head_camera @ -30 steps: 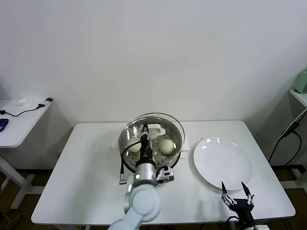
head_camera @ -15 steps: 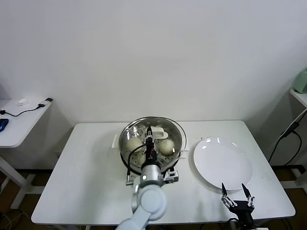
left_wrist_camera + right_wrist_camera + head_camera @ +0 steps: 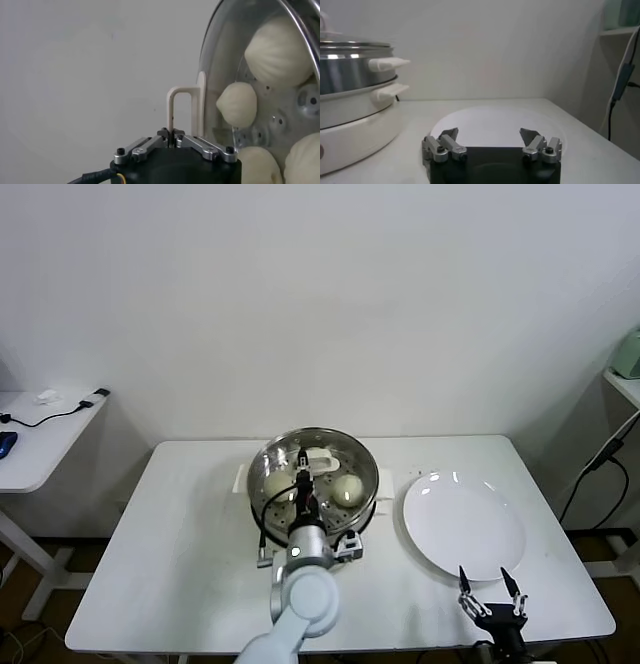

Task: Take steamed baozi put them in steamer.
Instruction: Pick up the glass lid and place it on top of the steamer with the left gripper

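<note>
Left gripper (image 3: 302, 484): head view, above the steamer (image 3: 262, 469), fingers pinched on the white handle of the glass lid (image 3: 372, 467) covering it; baozi (image 3: 346, 489) inside; plate (image 3: 463, 524) beside the steamer; right gripper (image 3: 485, 587) near the plate's front edge, jaws spread, empty. Left wrist view: jaws closed on lid handle (image 3: 181, 112), baozi (image 3: 237, 104) under glass. Right wrist view: right gripper (image 3: 491, 138) wide open, steamer (image 3: 350, 67) lidded.

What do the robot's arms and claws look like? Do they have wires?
The left arm is smooth, rounded and light grey. Its left gripper is black with silvery metal links and a black cable looping beside it. The right gripper has a black base, silvery links and thin dark pointed fingers.
</note>
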### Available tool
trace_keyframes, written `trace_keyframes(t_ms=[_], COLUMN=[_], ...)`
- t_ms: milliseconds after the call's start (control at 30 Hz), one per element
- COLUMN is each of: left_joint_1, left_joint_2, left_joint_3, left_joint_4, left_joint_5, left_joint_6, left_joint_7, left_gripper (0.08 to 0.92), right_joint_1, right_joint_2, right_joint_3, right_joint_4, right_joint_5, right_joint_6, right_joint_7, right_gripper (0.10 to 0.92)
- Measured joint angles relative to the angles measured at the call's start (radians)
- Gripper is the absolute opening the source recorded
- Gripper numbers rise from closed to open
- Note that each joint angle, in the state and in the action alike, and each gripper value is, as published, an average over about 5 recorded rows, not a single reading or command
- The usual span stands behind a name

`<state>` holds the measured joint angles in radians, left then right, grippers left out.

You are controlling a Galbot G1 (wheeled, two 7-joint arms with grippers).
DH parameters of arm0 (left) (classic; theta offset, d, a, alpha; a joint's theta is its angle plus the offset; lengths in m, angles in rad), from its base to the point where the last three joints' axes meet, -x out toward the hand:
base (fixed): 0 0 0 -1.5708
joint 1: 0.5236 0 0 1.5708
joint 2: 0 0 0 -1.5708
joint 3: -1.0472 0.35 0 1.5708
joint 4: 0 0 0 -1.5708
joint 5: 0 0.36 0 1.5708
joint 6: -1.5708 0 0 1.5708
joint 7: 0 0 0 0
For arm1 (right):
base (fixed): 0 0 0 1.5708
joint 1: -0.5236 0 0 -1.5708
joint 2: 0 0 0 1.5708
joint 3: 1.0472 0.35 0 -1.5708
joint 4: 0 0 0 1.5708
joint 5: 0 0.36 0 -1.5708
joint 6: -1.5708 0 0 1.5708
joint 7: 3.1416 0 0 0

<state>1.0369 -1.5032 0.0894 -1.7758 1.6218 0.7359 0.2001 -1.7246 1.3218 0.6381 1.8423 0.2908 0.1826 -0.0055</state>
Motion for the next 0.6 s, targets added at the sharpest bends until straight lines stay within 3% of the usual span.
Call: trace_keyframes(t_ms=[333, 600], left_joint_1=[0.000, 0.004], left_joint_2=[0.000, 0.011], left_joint_3=[-0.001, -0.006], left_joint_4=[0.015, 0.014], left_joint_5=[-0.013, -0.020], left_joint_6=[0.000, 0.001], left_joint_7=[-0.018, -0.027], left_gripper=[0.144, 0.334], right_joint_1=[0.003, 0.003], right_joint_2=[0.000, 0.000], right_joint_3=[0.006, 0.006], right_joint_4=[0.001, 0.008], right_joint_5=[0.000, -0.001], right_joint_6=[0.002, 0.005], right_joint_7=[-0.001, -0.002], right_gripper=[0.823, 0.823])
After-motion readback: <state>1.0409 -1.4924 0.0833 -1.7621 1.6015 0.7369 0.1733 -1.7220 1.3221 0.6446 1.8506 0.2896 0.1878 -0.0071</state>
